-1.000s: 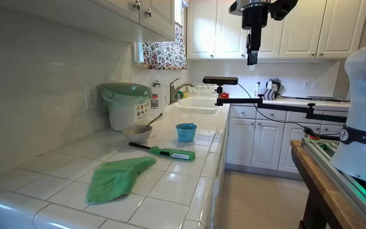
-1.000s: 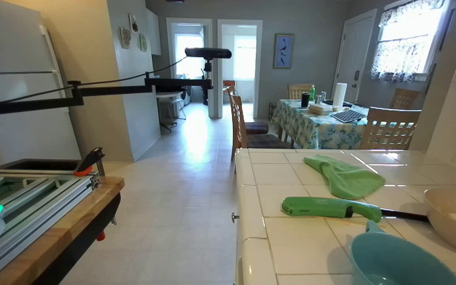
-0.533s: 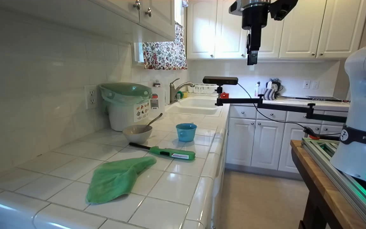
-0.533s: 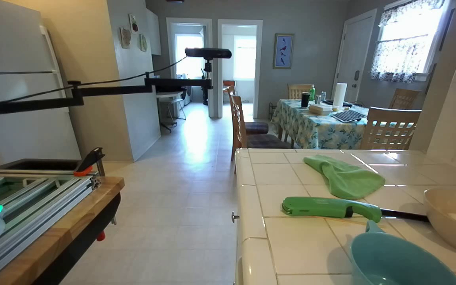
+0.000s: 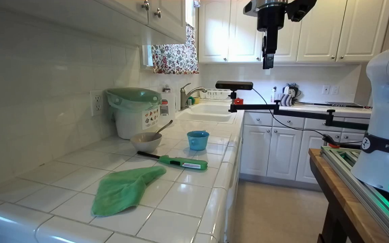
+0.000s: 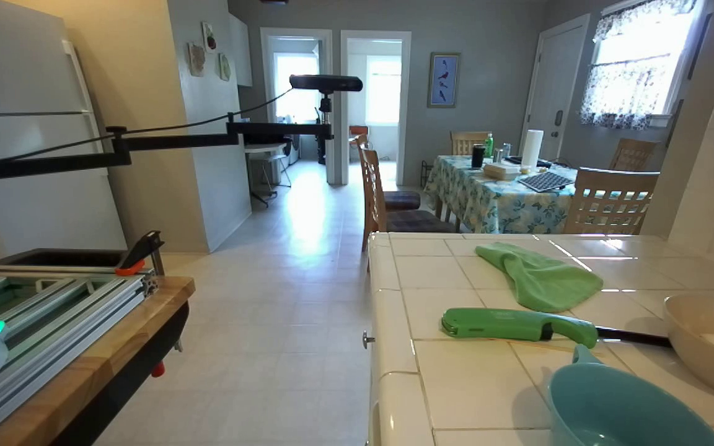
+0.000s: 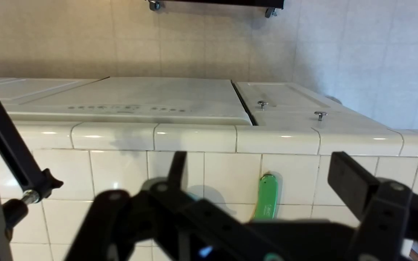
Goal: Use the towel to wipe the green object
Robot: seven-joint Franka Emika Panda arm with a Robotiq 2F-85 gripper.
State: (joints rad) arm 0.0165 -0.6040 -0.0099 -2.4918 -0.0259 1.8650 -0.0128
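Note:
A green towel lies crumpled on the white tiled counter; it also shows in an exterior view and is out of view in the wrist view. A green lighter with a black stem lies beside the towel, seen also in an exterior view. In the wrist view its handle shows between the fingers from high above, its stem hidden by the gripper. My gripper hangs high above the counter, pointing down. In the wrist view the gripper is open and empty, fingers wide apart.
A blue cup and a bowl with a spoon stand near the lighter. A white bin with green lid stands against the wall. A camera on a black arm juts over the floor gap. Upper cabinets overhang the counter.

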